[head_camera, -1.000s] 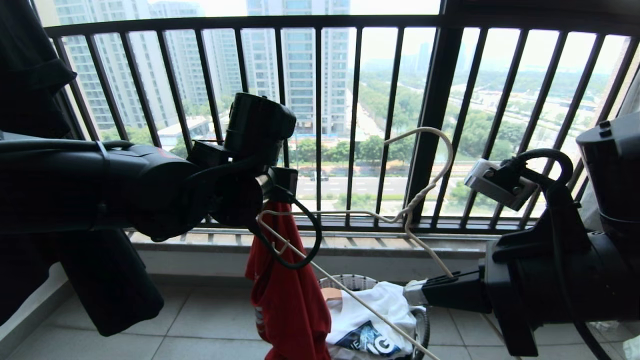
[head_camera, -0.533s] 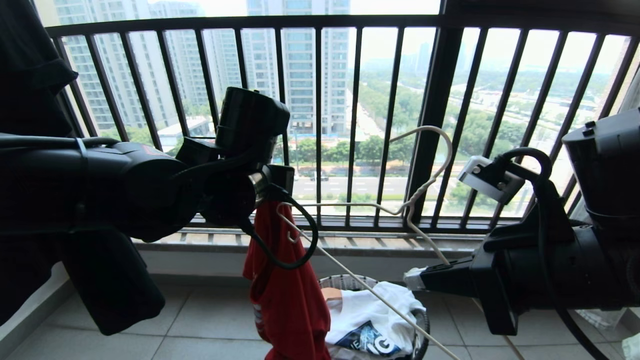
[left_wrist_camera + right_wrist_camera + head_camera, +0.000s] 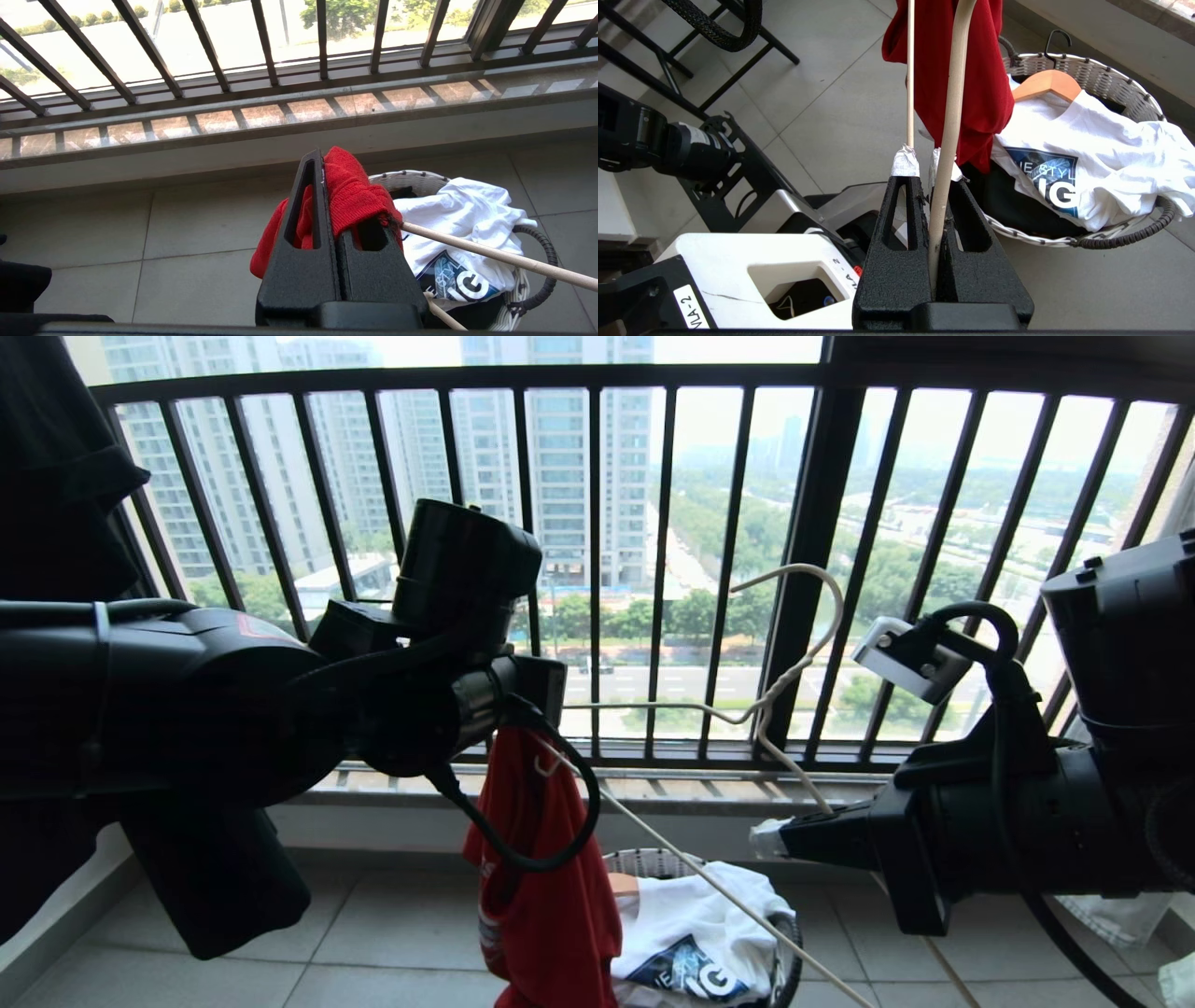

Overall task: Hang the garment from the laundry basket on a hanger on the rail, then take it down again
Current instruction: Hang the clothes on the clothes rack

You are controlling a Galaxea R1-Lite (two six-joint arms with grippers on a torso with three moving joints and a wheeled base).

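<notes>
The red garment hangs bunched from my left gripper, which is shut on its ribbed edge. It dangles just left of the laundry basket. My right gripper is shut on one sloping shoulder of the cream wire hanger and holds it up in front of the window bars. In the left wrist view the hanger runs into the red fold right beside my fingers. The right wrist view shows the hanger's wire between the jaws of the right gripper, with the garment behind it. The rail is out of view.
The basket holds a white printed T-shirt, a wooden hanger and dark cloth. A dark barred window railing stands close ahead over a stone ledge. A black garment hangs at the left. The robot's base is below the right arm.
The right gripper has shifted a little and swung the hanger. Its far corner went from left of the garment's top to against the red cloth. The left wrist shifted slightly.
</notes>
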